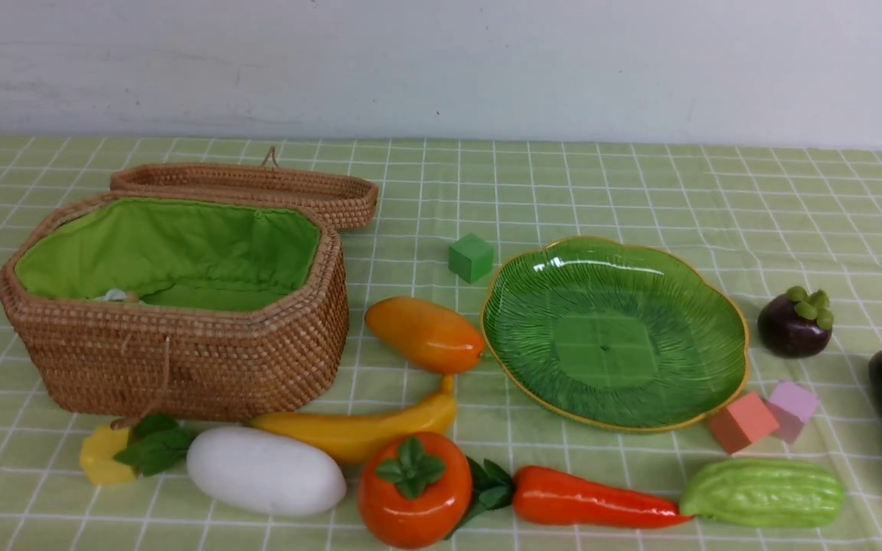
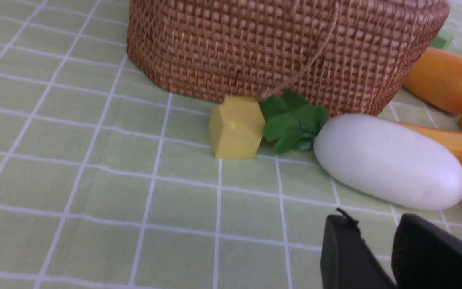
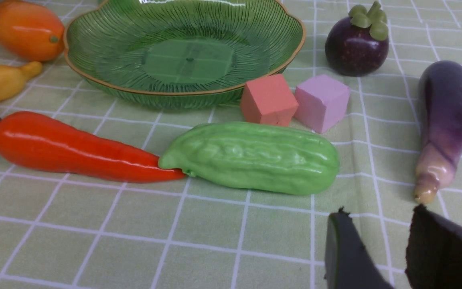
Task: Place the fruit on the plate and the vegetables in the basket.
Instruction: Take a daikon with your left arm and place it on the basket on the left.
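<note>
Only your front view shows inside the basket [image 1: 181, 360], left of the plate [image 1: 614, 329]. The carrot [image 3: 74, 148] and bitter gourd [image 3: 251, 158] lie lengthwise alongside the plate's near rim, carrot tip touching the gourd. Your left gripper [image 2: 375, 224] and right gripper [image 3: 379, 216] hang empty, fingers slightly parted.

Checked green cloth [image 1: 640, 184] over the table, with a pale wall [image 1: 441, 61] behind. Four small cubes lie on it: green cube [image 1: 471, 257], centre; yellow cube [image 1: 100, 459], front left; red cube [image 1: 742, 421] and pink cube [image 1: 793, 407], side by side, right.
</note>
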Robot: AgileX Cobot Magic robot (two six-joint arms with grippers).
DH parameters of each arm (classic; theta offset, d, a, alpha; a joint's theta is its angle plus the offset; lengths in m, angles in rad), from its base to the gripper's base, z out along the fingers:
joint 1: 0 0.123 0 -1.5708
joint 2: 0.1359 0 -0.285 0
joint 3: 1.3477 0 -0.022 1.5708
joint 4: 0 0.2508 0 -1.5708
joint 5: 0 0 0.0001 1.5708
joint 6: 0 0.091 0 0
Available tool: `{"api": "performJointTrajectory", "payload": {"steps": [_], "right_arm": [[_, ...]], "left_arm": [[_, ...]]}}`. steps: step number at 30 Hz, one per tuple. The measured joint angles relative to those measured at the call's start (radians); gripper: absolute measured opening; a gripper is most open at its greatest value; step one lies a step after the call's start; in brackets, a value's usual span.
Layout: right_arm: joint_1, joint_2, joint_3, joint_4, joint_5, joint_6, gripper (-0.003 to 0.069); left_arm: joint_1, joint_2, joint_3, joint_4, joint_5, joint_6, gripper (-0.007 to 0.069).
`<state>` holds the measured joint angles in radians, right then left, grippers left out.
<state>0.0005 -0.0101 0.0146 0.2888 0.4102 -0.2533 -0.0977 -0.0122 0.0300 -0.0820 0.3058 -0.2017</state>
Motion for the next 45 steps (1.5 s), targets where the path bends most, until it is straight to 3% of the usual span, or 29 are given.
{"api": "performJointTrajectory", "payload": {"steps": [2, 7, 10, 15, 19, 25, 27, 31, 37, 41, 45], "right_arm": [[0.000, 0.000, 0.000, 0.000, 0.000, 0.000, 0.0241], [0.000, 0.000, 0.000, 0.000, 0.000, 0.000, 0.0241], [0.000, 0.000, 0.000, 0.000, 0.000, 0.000, 0.0241], [0.000, 0.000, 0.000, 0.000, 0.000, 0.000, 0.0241], [0.000, 0.000, 0.000, 0.000, 0.000, 0.000, 0.0241], [0.000, 0.000, 0.008, 0.011, -0.057, 0.002, 0.0241], [0.000, 0.000, 0.011, 0.052, -0.093, 0.018, 0.0241], [0.000, 0.000, 0.012, 0.269, -0.242, 0.083, 0.0241], [0.000, 0.000, 0.012, 0.513, -0.332, 0.114, 0.0241], [0.000, 0.000, -0.030, 0.540, -0.220, 0.099, 0.0241], [0.000, 0.109, -0.259, 0.533, 0.087, -0.020, 0.0233]], "left_arm": [[0.000, 0.000, 0.000, -0.016, -0.037, 0.000, 0.0183], [0.000, 0.000, 0.000, -0.215, -0.233, -0.002, 0.0185], [0.000, 0.000, 0.000, -0.464, -0.377, -0.004, 0.0188], [0.000, 0.000, 0.000, -0.724, -0.451, 0.019, 0.0194], [0.000, 0.000, -0.041, -0.733, -0.377, 0.109, 0.0180], [0.000, 0.050, -0.278, -0.700, -0.117, 0.377, -0.0011], [0.000, 0.095, -0.347, -0.691, -0.043, 0.454, -0.0013], [0.000, 0.236, -0.526, -0.676, 0.207, 0.558, -0.0013], [-0.008, 0.387, -0.641, -0.604, 0.369, 0.587, -0.0013], [-0.074, 0.451, -0.648, -0.570, 0.390, 0.592, -0.0013], [-0.170, 0.529, -0.663, -0.490, 0.407, 0.585, -0.0013]]}}
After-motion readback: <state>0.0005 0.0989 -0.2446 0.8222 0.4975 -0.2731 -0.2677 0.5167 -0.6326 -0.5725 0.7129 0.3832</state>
